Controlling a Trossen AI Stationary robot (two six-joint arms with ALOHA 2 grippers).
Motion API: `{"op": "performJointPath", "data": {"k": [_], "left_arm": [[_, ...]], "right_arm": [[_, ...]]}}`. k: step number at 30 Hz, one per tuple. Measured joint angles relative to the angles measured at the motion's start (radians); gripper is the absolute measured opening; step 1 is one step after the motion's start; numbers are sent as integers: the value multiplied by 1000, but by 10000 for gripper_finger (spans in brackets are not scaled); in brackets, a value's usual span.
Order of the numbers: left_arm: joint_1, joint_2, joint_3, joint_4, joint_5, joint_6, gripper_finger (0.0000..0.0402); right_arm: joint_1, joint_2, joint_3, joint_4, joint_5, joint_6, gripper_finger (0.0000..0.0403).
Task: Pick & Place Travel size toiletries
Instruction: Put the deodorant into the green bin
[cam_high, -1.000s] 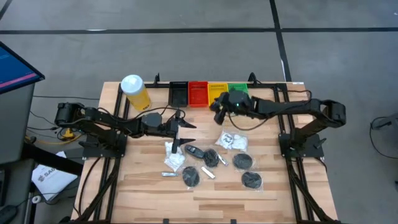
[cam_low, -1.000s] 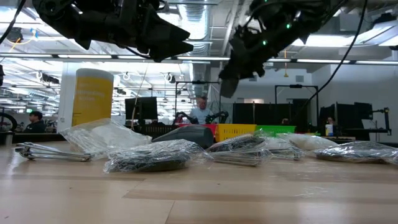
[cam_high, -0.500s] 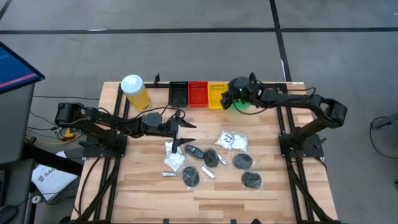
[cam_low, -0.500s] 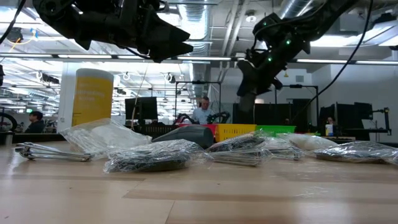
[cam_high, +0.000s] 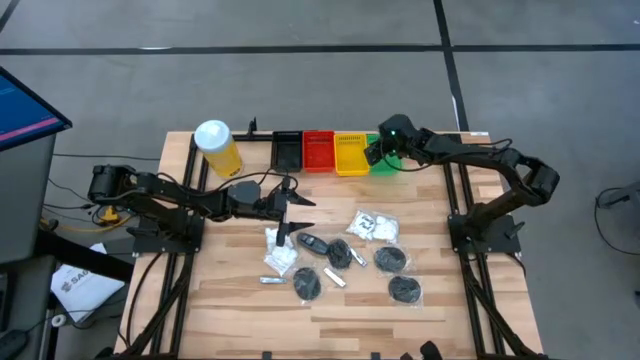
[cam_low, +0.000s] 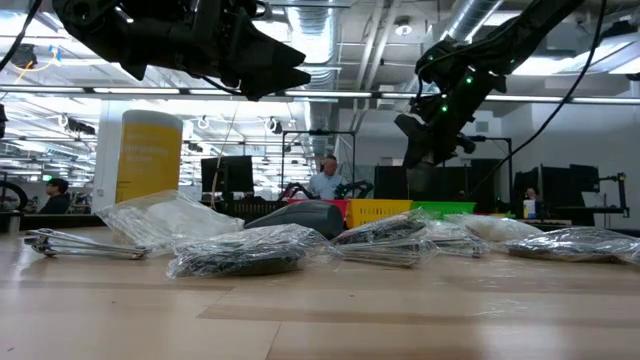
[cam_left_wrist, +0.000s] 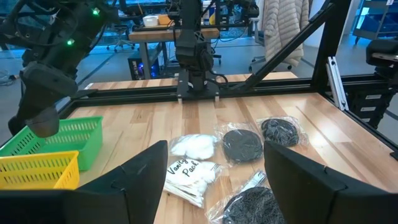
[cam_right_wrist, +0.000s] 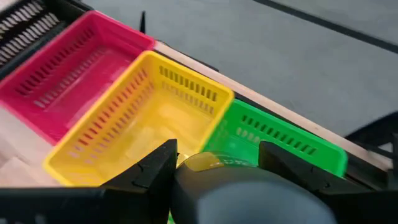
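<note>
From above, your right hand (cam_high: 379, 151) hangs at the far edge of the pale wooden surface (cam_high: 230, 300), over the seam between the yellow plastic mesh tray (cam_high: 350, 153) and the green plastic mesh tray (cam_high: 390, 166). Your left hand (cam_high: 297, 207) waits released beside the pile, so the right arm is the nearer one for this drop. The flat round black discs (cam_high: 390, 259) and white plastic sachets (cam_high: 375, 226) lie well apart from the trays, toward the near side. At table height, the right hand (cam_low: 425, 140) is raised clear above the tray rims and the left hand (cam_low: 270, 60) is high over the wrapped items. Past the left wrist, its fingers (cam_left_wrist: 146, 171) stand wide with nothing between them. Past the right wrist, the fingers (cam_right_wrist: 155, 171) clasp a dark rounded case in clear film (cam_right_wrist: 249, 193), smooth and matte, its long axis lying across the grip. I judge the green tray sits just ahead and below, the yellow one just to its side, so the release depends on which tray you mean.
</note>
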Motion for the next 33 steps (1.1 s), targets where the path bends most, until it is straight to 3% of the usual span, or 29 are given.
{"op": "performJointPath", "data": {"k": [24, 33], "left_arm": [[0, 0, 0, 3, 2, 0, 243], [0, 0, 0, 4, -2, 0, 237]], "right_arm": [[-91, 199, 0, 104, -1, 8, 188], [-89, 212, 0, 105, -1, 8, 188]]}}
